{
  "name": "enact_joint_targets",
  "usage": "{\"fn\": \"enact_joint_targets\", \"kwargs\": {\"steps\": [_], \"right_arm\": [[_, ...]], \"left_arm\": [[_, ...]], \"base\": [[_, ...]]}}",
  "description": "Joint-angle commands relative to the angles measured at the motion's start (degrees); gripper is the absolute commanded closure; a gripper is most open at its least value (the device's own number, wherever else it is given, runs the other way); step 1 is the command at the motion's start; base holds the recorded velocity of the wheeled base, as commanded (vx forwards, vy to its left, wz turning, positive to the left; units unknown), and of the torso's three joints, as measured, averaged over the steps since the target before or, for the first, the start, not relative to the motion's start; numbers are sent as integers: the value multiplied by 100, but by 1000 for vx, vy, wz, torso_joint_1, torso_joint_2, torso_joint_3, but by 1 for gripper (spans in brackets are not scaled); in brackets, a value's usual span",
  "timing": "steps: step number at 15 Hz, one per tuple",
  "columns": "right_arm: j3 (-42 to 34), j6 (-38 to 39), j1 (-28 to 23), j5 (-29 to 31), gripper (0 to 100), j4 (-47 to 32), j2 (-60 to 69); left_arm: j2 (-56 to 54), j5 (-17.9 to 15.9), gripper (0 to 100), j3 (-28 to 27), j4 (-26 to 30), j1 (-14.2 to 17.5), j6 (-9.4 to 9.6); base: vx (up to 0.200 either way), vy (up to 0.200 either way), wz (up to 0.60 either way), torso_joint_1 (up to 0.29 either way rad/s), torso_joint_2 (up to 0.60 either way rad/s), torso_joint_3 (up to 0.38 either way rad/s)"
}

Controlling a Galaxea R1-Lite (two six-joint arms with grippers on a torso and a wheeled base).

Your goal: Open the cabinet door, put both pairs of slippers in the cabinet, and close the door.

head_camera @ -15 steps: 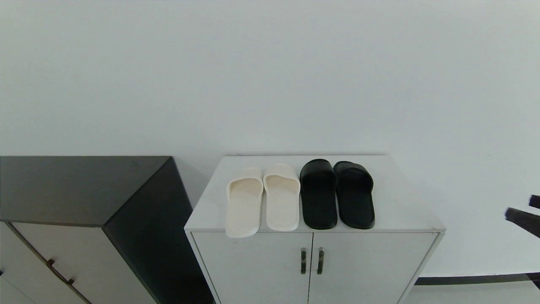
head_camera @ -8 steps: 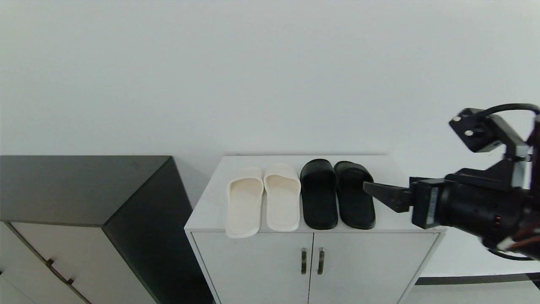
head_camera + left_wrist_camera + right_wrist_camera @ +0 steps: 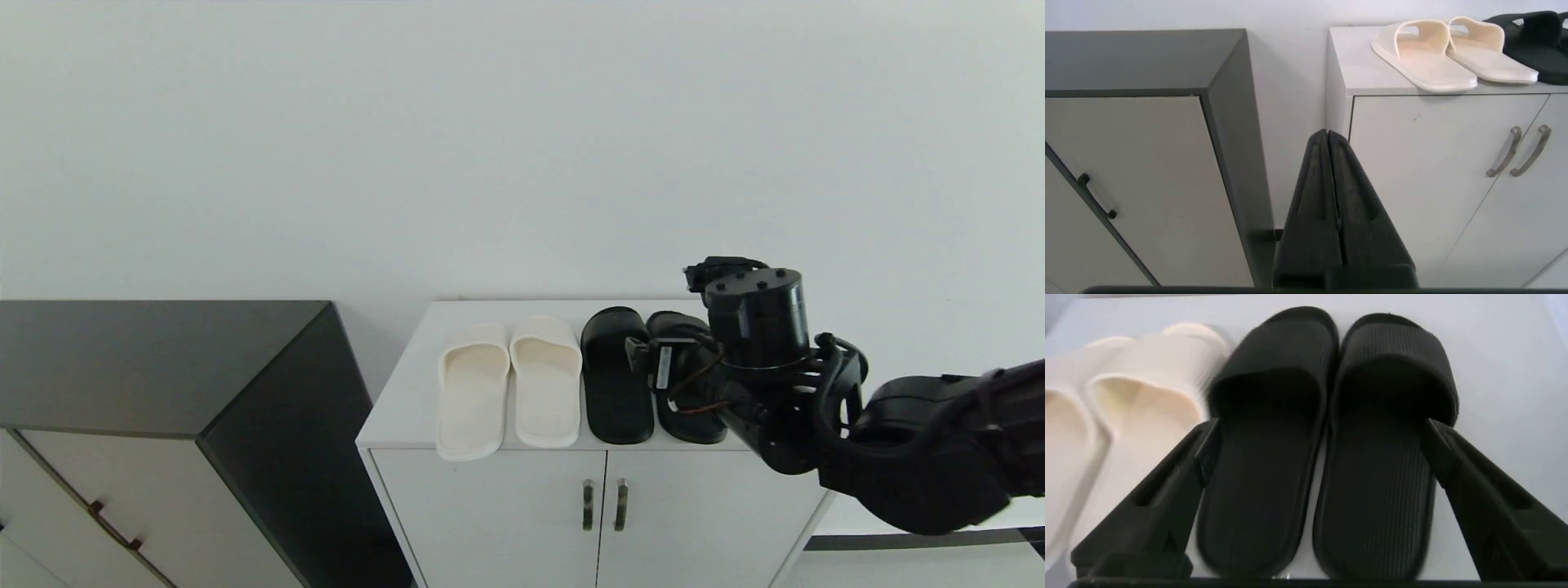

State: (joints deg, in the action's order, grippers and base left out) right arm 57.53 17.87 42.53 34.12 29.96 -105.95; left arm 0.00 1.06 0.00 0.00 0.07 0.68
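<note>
Right gripper (image 3: 1320, 429) is spread wide and holds nothing; its wrist view looks down between two black fingers (image 3: 1151, 510) that flank the black slippers (image 3: 1266, 449), one finger at each outer side of the pair. Whether they touch the soles cannot be told. That close view also shows the ribbed footbeds and part of the cream slippers (image 3: 1135, 400) beside them. From the head view, the right arm (image 3: 759, 343) reaches in over the black slippers (image 3: 616, 376), covering much of the right-hand one. Both pairs lie side by side, toes to the wall, on top of the white cabinet (image 3: 482, 523). The cream slippers (image 3: 510, 384) are on the left, one heel overhanging the front edge. Both cabinet doors are shut, with the paired handles (image 3: 604, 505) at the centre seam. A small white label (image 3: 663, 367) sits on the wrist, its print too small to read. Left gripper (image 3: 1327, 135) has its fingers pressed together, empty, low before the gap between the dark cabinet (image 3: 1143, 53) and the white one.
</note>
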Motion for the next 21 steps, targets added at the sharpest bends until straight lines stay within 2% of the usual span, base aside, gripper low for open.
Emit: {"fn": "enact_joint_targets", "kwargs": {"steps": [1,5,7,11,18,19,21], "right_arm": [[233,-3,-78,51,0,9,-479],[830,6,-184,332,0,45,-1156],[1103,-3,-298,358,0,106,-1473],[1586,-29,-483,358,0,150,-1912],[1929,-328,-703,306,0,317,-2176],[1973,-390,-729,306,100,387,-2246],[1999,-434,-764,306,100,431,-2299]], "left_arm": [[0,-1,100,0,0,-7,2],[0,8,100,0,0,1,2],[0,-1,100,0,0,1,-68],[0,-1,100,0,0,1,-68],[0,-1,100,0,0,1,-68],[0,-1,100,0,0,1,-68],[0,-1,100,0,0,-7,-68]], "base": [[0,0,0,0,0,0],[0,0,0,0,0,0],[0,0,0,0,0,0],[0,0,0,0,0,0],[0,0,0,0,0,0],[0,0,0,0,0,0],[0,0,0,0,0,0]]}}
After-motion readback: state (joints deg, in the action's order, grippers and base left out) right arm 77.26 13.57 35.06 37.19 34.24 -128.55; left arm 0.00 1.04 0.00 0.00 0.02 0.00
